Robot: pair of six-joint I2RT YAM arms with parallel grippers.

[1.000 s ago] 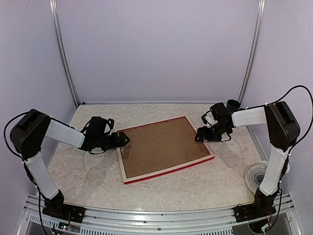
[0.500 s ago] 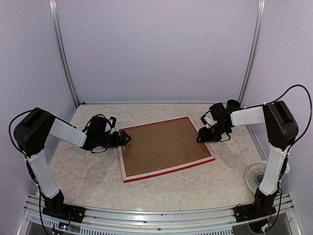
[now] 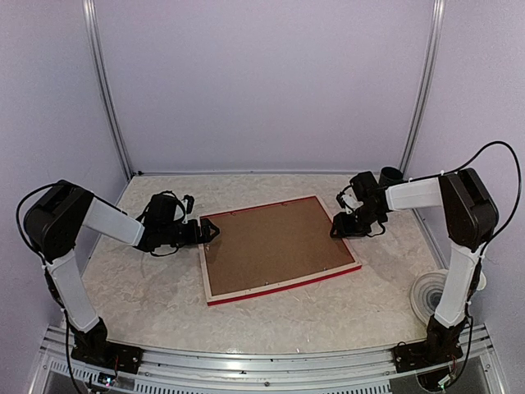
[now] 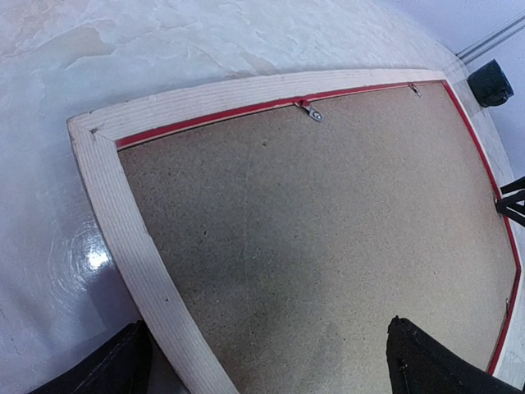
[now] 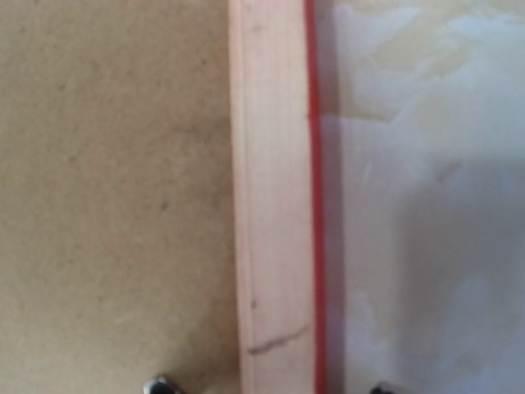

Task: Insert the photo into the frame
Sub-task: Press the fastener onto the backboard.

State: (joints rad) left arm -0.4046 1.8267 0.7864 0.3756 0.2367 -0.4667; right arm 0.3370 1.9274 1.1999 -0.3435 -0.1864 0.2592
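The frame point(image 3: 283, 285) looks stiff, light, best pinched by its rim; my left claw point(image 3: 212, 231) gapes wide there, my right claw point(image 3: 337, 229) sits half-open astride it

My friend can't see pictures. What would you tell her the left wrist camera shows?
A picture frame lies face down on a pale marbled table, its brown backing panel filling most of the view. A small metal clip sits at the far rail, and two black fingers of the open left gripper poke in at the bottom.
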